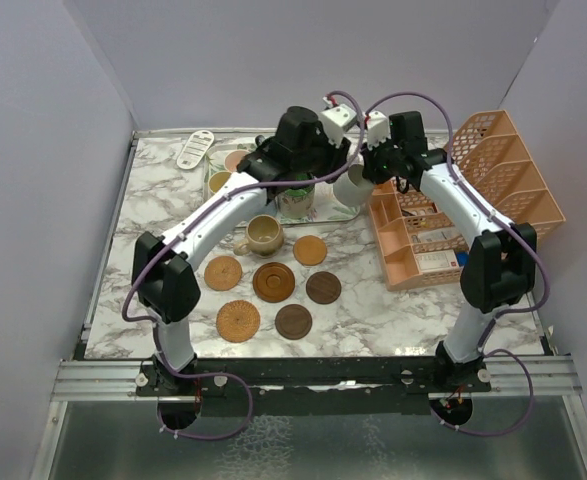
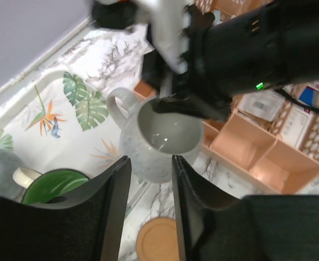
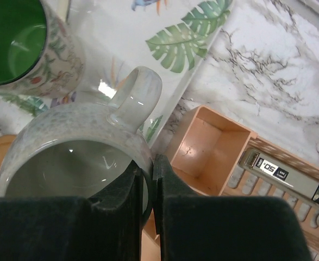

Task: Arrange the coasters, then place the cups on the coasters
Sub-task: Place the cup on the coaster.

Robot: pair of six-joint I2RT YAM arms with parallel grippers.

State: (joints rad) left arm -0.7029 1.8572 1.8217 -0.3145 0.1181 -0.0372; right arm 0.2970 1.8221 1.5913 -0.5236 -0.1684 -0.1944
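Note:
My right gripper (image 3: 147,166) is shut on the rim of a grey-white cup (image 3: 67,147), holding it in the air over the edge of the leaf-patterned tray (image 1: 345,212) beside the orange rack. In the left wrist view that cup (image 2: 159,141) hangs just past my left gripper (image 2: 151,163), whose jaws stand open with nothing between them. A cup that is green inside (image 3: 12,43) stands on the tray. A tan cup (image 1: 263,235) sits on the marble. Several round coasters lie in front, among them a light one (image 1: 223,272), a ringed one (image 1: 273,281) and a dark one (image 1: 323,288).
The orange mesh rack (image 1: 473,190) stands at the right, with a calculator (image 3: 273,169) in it. A white flat object (image 1: 195,148) lies at the back left. One more coaster (image 1: 236,160) and a yellowish cup (image 1: 219,182) rest on the tray.

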